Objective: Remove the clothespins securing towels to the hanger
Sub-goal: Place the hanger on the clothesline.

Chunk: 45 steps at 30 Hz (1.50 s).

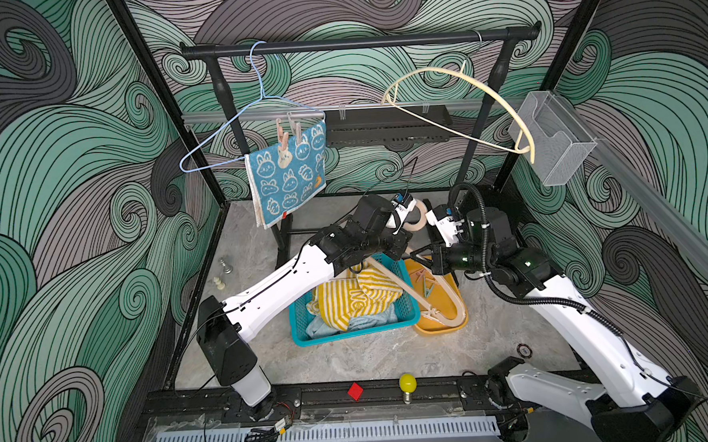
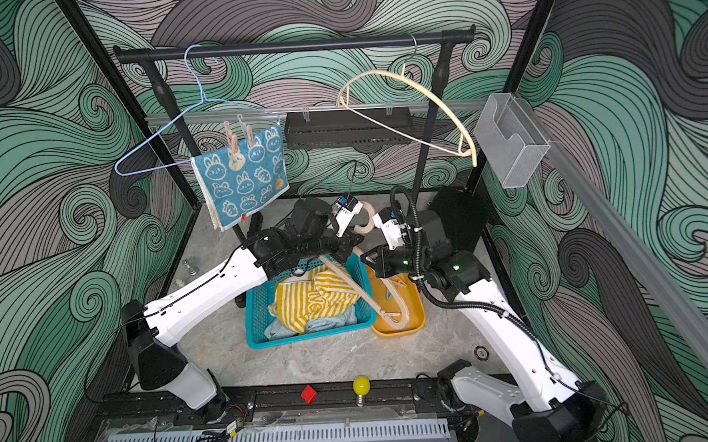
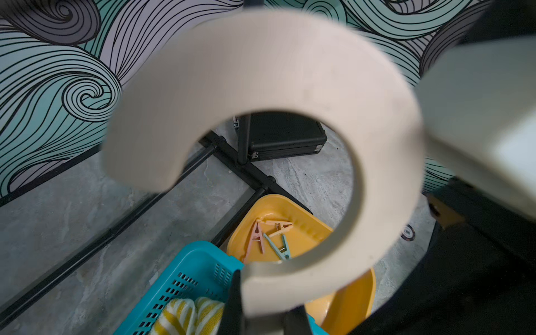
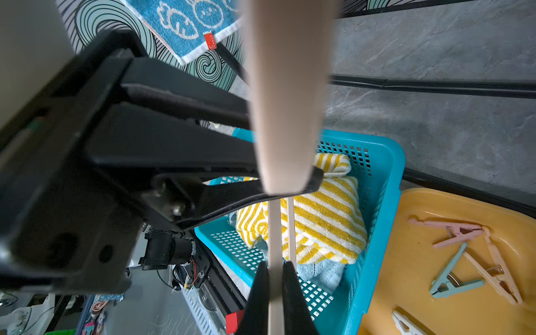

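Left gripper [image 3: 264, 319]: clamped hard on the beige hanger [image 3: 261, 72], right at its neck.
Right gripper [image 4: 275, 278]: pinching that hanger's shoulder.
Clothespins [image 4: 461, 235]: four loose in the yellow tray [image 4: 420, 290], near the right gripper.

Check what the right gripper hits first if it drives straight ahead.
Likely the left gripper, clamped across the same beige hanger just ahead of the right gripper; depth between them is unclear.

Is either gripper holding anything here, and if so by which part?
Both hold the beige hanger. The left gripper is shut on its neck just below the hook, and the right gripper is shut on a shoulder of its frame.
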Each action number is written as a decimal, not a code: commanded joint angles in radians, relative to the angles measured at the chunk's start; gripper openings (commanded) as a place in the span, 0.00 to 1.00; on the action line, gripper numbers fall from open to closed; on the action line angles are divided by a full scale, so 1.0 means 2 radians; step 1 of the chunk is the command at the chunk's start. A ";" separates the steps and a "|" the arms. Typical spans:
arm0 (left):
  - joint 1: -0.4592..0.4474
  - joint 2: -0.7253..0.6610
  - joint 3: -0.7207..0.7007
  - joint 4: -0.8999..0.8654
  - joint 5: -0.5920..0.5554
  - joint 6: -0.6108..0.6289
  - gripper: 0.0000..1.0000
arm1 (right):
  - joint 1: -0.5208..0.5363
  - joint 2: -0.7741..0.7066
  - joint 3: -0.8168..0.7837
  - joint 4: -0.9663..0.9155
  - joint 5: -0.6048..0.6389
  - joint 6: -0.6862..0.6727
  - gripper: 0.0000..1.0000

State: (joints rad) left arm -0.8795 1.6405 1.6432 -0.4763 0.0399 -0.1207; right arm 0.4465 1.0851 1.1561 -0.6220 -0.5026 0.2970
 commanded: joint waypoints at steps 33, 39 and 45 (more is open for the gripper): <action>0.050 -0.048 -0.001 0.011 -0.058 -0.035 0.00 | 0.001 -0.125 0.040 -0.065 0.110 -0.055 0.70; 0.067 -0.061 0.002 0.009 -0.033 -0.042 0.00 | -0.012 -0.148 0.019 -0.069 0.070 -0.044 0.73; 0.088 -0.071 0.004 0.014 0.005 -0.055 0.00 | -0.042 -0.161 -0.002 -0.069 0.015 -0.031 0.71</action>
State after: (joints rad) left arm -0.7216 1.5330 1.6321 -0.4709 -0.0082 -0.2092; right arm 0.3859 0.7712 1.1721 -0.7471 -0.3950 0.2211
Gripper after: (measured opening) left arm 0.119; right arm 0.712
